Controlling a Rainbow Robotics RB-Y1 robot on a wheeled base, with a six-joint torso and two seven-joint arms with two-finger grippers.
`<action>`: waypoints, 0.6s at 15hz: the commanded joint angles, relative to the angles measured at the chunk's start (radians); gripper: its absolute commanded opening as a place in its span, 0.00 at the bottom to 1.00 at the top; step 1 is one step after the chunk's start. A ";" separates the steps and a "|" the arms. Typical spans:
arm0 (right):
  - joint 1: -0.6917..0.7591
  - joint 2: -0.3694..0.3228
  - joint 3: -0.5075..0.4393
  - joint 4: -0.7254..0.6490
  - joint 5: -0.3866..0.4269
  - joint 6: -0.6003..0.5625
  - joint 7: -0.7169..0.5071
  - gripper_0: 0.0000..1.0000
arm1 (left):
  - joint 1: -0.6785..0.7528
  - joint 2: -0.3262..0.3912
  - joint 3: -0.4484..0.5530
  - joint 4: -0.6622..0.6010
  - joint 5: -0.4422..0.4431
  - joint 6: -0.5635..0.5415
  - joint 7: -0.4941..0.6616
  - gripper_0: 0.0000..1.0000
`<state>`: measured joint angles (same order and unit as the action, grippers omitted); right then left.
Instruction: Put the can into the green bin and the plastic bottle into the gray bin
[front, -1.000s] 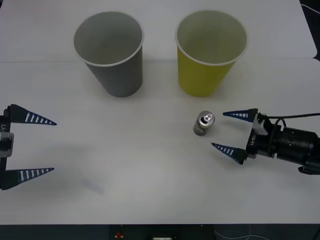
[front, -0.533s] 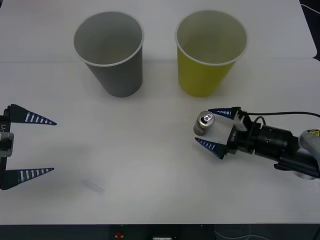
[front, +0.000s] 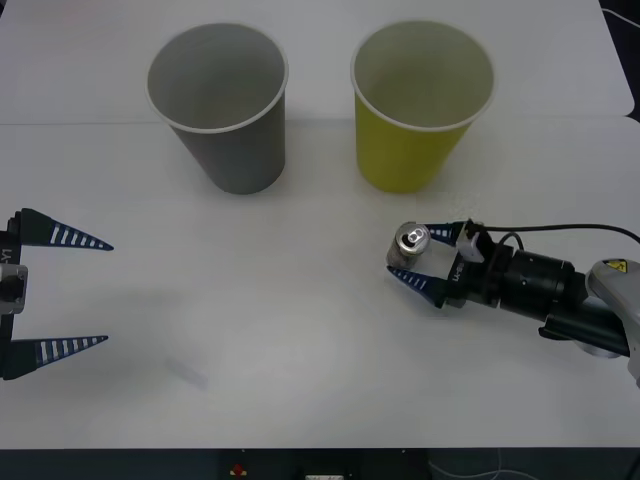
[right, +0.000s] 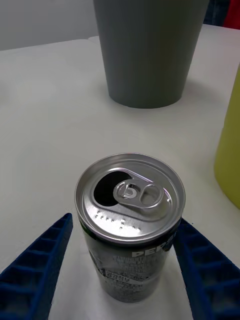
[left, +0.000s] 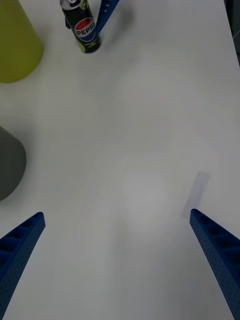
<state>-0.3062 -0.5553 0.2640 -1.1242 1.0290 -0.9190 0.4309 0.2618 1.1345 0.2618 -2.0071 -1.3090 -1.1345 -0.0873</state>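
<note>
White bench (front: 300, 330), faint seam line (front: 80, 123) crossing its far part, pale gray smudge (front: 186, 372) near its front edge

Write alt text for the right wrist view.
An upright can with an opened silver lid stands between the right gripper's open blue fingers. Beyond it stand the gray bin and an edge of the green bin.

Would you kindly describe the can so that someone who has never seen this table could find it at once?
On the white table two large paper cups stand side by side at the far end, the gray bin and the green bin. Just in front of the green one, the can stands upright between the right gripper's open blue fingers. It is far smaller than the cups, dark, with a silver lid.
</note>
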 joint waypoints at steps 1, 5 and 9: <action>0.001 0.001 0.000 0.000 0.000 -0.003 0.000 0.00 | 0.000 0.000 0.000 0.000 0.000 0.000 0.000 1.00; -0.001 0.000 0.000 0.000 0.000 -0.015 -0.004 0.00 | 0.000 0.000 0.000 0.000 0.000 0.000 0.000 1.00; -0.004 -0.028 0.000 -0.028 0.000 -0.041 -0.026 0.00 | 0.000 0.000 0.000 0.000 0.000 0.000 0.000 1.00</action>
<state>-0.3098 -0.5752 0.2640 -1.1455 1.0292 -0.9535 0.4116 0.2618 1.1345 0.2618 -2.0071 -1.3090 -1.1345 -0.0873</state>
